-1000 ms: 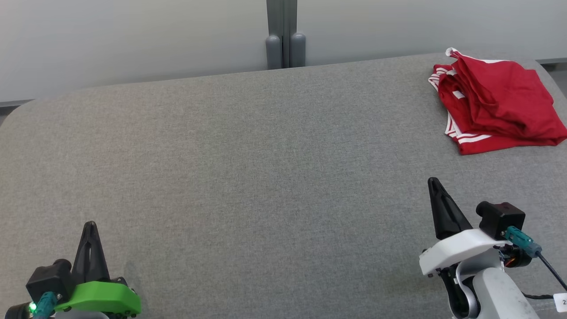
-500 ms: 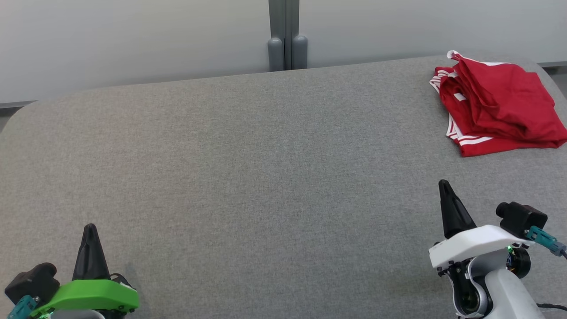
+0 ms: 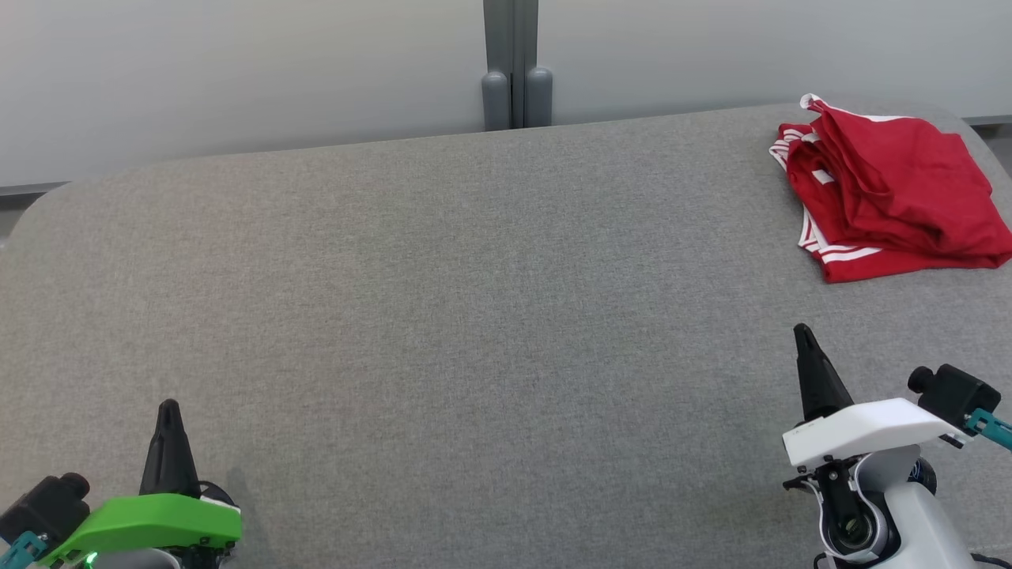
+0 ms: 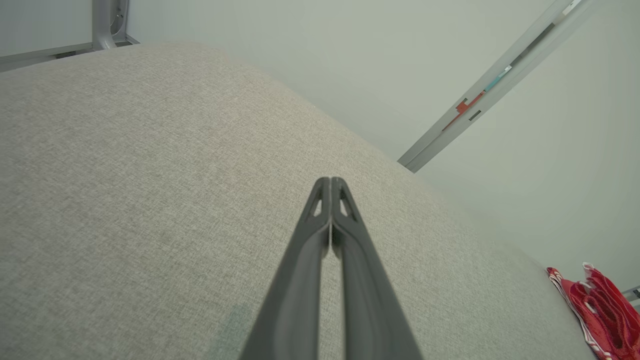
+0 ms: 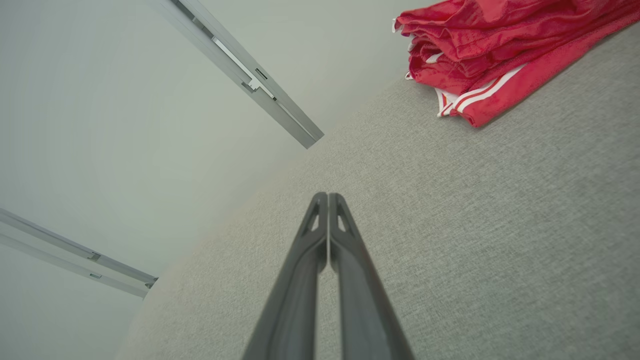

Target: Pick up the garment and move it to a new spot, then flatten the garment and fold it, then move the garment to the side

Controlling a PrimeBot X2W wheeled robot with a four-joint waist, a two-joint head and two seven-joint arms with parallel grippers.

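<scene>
A grey fabric-covered table (image 3: pixel 474 276) spreads below a pale wall (image 3: pixel 237 71), with a grey post (image 3: pixel 515 71) at twelve o'clock. The red garment (image 3: pixel 885 190), trimmed with white stripes, lies in a folded bundle at about two o'clock, near the table's far right corner. The left gripper (image 3: pixel 168 411) at seven o'clock and the right gripper (image 3: pixel 804 336) at four o'clock each have their fingers pressed together on nothing, well apart from the garment.

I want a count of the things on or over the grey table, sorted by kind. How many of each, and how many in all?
red garment, folded, with white stripes: 1
grippers, both shut: 2 (left gripper, right gripper)
Total: 3
</scene>
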